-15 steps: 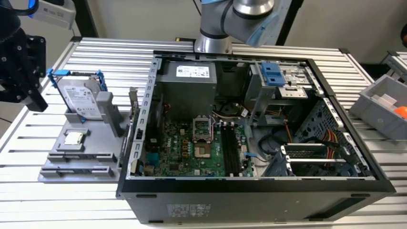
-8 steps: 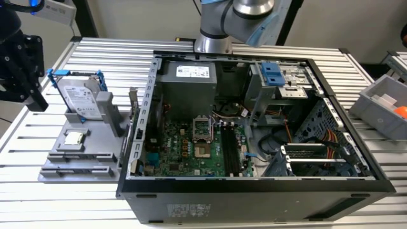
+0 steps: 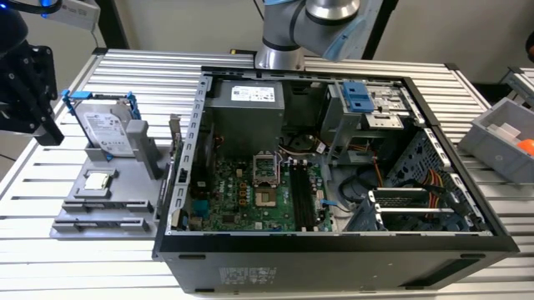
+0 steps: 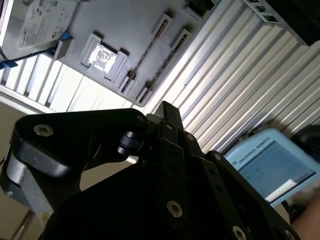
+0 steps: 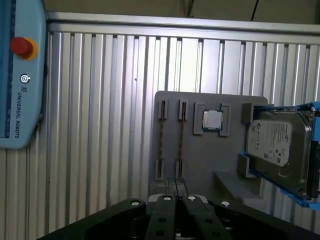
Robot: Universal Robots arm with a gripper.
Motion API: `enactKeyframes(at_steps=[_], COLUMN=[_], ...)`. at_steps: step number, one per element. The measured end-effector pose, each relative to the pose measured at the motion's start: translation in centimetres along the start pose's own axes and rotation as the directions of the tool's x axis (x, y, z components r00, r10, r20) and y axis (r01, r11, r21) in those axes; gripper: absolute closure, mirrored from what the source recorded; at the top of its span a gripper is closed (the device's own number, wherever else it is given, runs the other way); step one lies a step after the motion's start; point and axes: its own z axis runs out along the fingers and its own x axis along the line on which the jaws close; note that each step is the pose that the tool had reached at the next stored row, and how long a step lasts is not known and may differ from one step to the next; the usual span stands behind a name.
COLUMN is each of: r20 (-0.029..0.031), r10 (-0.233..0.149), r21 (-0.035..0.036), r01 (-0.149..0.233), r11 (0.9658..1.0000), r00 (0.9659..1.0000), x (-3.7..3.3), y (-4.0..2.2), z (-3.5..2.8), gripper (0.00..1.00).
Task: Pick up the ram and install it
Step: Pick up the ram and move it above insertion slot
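Claw (image 5: pixel 176 183) pressed together, empty. The ram (image 5: pixel 181 136) stands thin, edge-on in its grey holder (image 5: pixel 200 165); a misaligned descent could jam it.

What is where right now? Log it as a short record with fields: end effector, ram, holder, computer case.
end effector: shut, holding nothing, apart from the holder
ram: two thin sticks on edge in the holder's slots, untouched
holder: gray, on the slatted table; also carries the CPU chip and the hard drive
computer case: open, at the holder's right in the exterior view; long motherboard slots look empty
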Motion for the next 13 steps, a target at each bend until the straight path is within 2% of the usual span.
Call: enactKeyframes(at_steps=[3,13], r20=[0.0119,0.0122], r10=[-0.007,0.007], r21=[0.0008,0.0004], r01=[0.007,-0.007], r11=[1.0000,1.0000], r00=[0.9999,0.9999], x=[0.00,0.00], y=[0.00,0.00], z=[0.03,0.02], gripper=[1.00,1.00])
